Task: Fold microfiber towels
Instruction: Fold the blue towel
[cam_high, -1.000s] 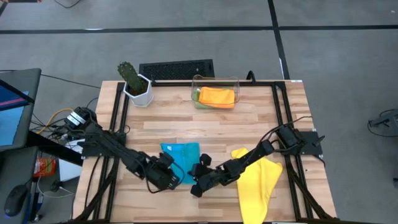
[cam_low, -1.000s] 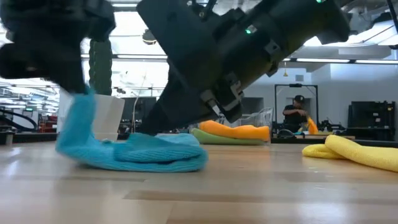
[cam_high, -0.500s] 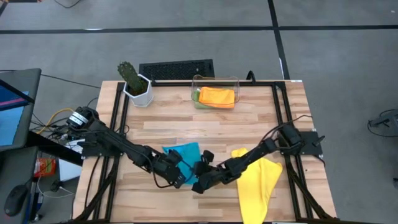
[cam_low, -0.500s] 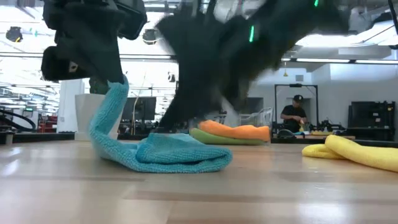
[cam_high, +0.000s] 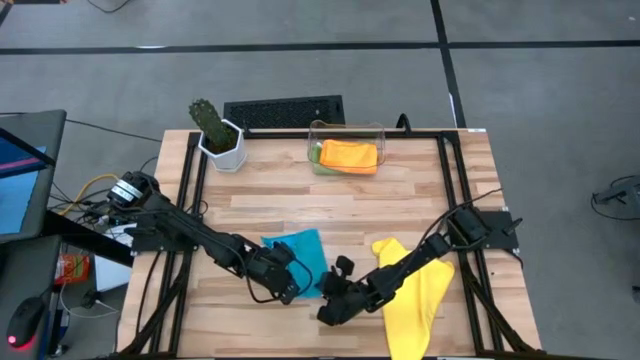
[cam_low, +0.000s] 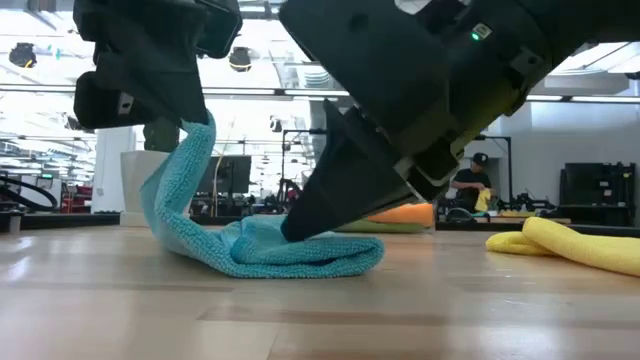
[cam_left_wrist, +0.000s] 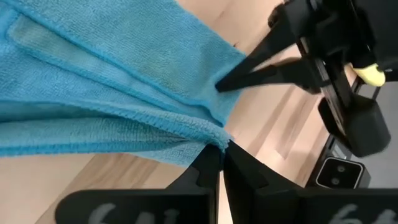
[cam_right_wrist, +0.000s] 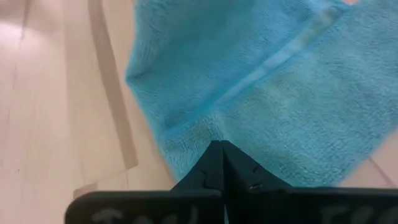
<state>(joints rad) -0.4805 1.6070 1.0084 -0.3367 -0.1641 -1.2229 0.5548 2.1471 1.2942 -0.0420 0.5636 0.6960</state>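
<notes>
Both grippers have slid the blue towel (cam_high: 300, 252) along since a second ago, and your left gripper (cam_high: 290, 284) has carried its corner up and over toward the middle. I will use the blue towel as the spot to place everything else from.

Closest to you, on the front edge of that towel, your left gripper is pinched tight on one corner. In the low view that corner stands up tall like a little tent while the rest lies bunched flat on the table (cam_high: 420, 190). Just beside it, on the towel's right edge, your right gripper (cam_high: 328, 296) is pressed together too, and its tips pinch the cloth edge. Your left wrist view shows the right gripper's tips poking into the blue edge.

So you are in the middle of a fold on the blue one. It looks part way over, not yet flat and neat.

Right of the blue towel lies the yellow towel (cam_high: 415, 292). It is loose and floppy, with the right arm lying across it, so I judge it is not folded yet.

Far behind the blue towel sits the clear bin (cam_high: 346, 150). Inside it the orange towel (cam_high: 350, 156) lies folded on top of the green towel (cam_high: 316, 154). Those two look done.

Two done, one half way, one left.
</notes>
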